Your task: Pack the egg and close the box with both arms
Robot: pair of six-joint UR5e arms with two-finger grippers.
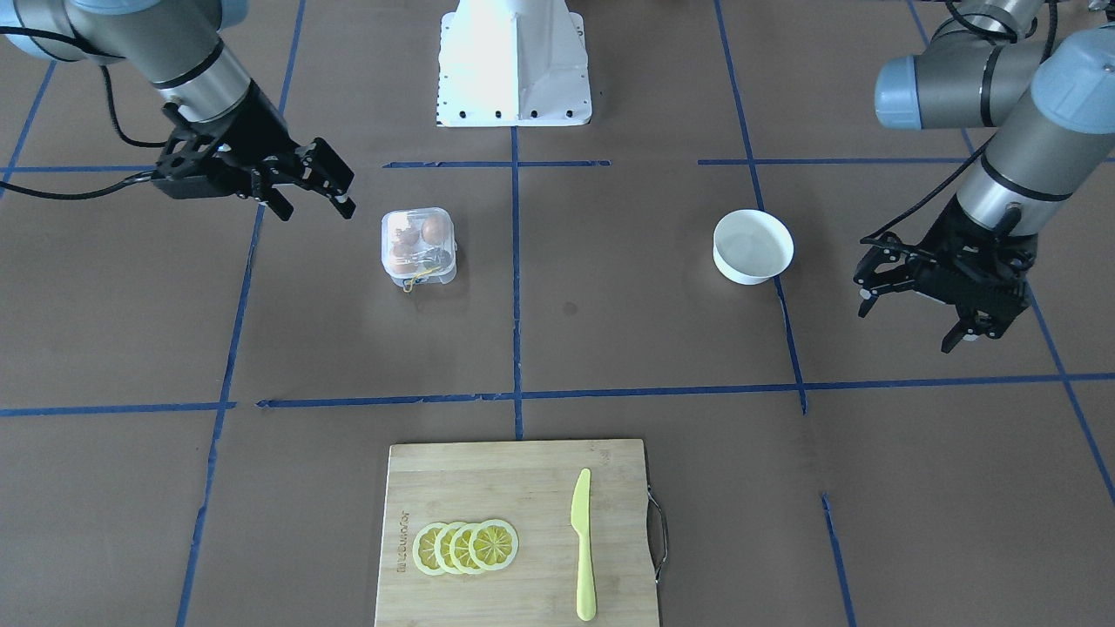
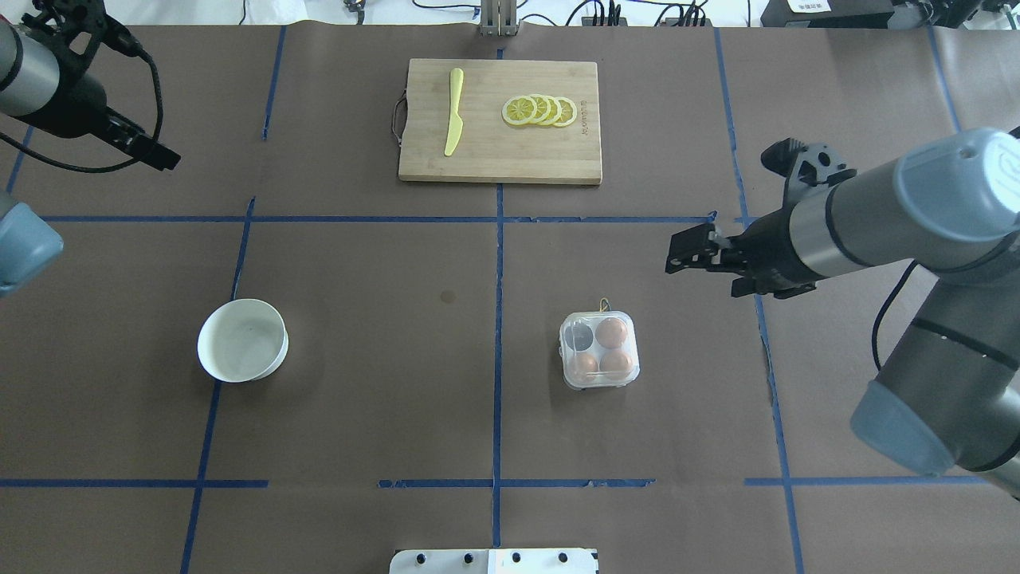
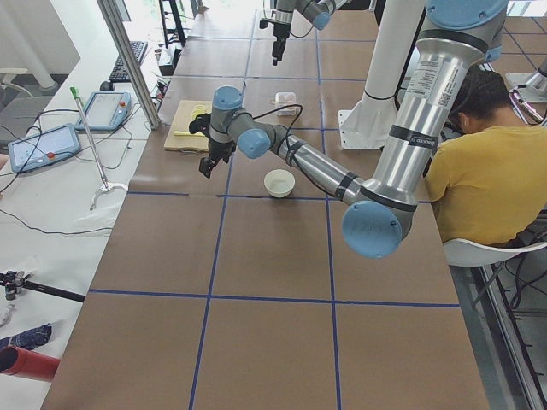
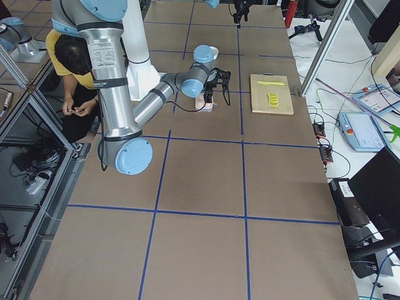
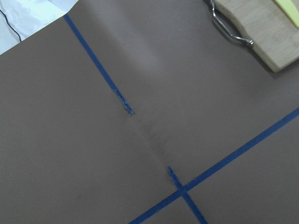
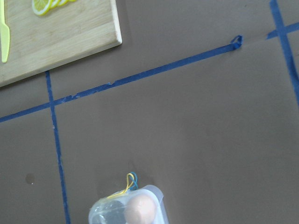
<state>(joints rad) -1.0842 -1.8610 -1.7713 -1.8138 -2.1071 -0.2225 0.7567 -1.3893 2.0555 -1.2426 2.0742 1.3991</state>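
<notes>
Nearest the robot's base, the box (image 2: 599,351) is seen on the table (image 2: 398,414), on the right arm's side. Three eggs (image 2: 612,332) are seated in its cells; the fourth cell (image 2: 581,338) looks dark and no egg is made out in it. The clear lid appears to be lowered over them, though whether it is latched cannot be told. On the left arm's side, level with the box and well apart from it, the white bowl (image 2: 242,340) is shown with nothing in it.

A little farther out, the right gripper (image 1: 315,207) is held above the table near the box, its fingers spread and nothing carried. The left gripper (image 1: 908,324) is likewise spread and unloaded, beyond the bowl and far from the box.

Packing is judged done, so the lid's closure is what is left to be secured. It is best done with the box steadied at one side by one gripper while the lid is pressed gently at the edge by the yellow loop (image 2: 603,304). Light force is advised, since the case can slide and the eggs can crack.

Farthest off, a cutting board (image 2: 499,159) with a yellow knife (image 2: 454,112) and lemon slices (image 2: 540,111) is left out of the work.
</notes>
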